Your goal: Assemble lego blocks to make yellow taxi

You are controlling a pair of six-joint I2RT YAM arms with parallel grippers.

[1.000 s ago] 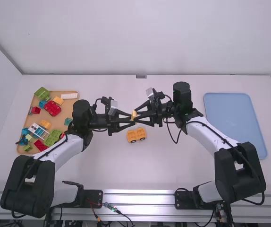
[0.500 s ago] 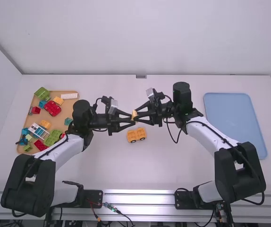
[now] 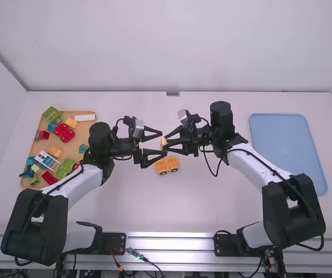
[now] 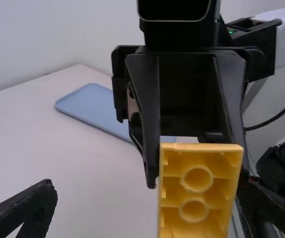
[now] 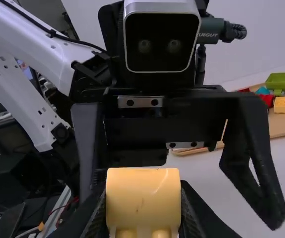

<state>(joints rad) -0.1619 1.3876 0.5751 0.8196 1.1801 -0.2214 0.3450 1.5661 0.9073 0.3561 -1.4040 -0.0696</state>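
Gently, with the black left gripper (image 4: 151, 187) wide open and empty, and the black right gripper (image 5: 143, 215) pinching the round-edged yellow plastic block (image 5: 143, 193) midair, turn its hollow side down before pressing onto the yellow plastic wheeled base (image 3: 167, 165).

Rounded yellow block (image 5: 142, 196) aloft, wheeled base (image 3: 167, 165) on table (image 3: 183, 211)

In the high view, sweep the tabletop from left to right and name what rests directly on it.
Tan tray → yellow wheeled block → blue tray.
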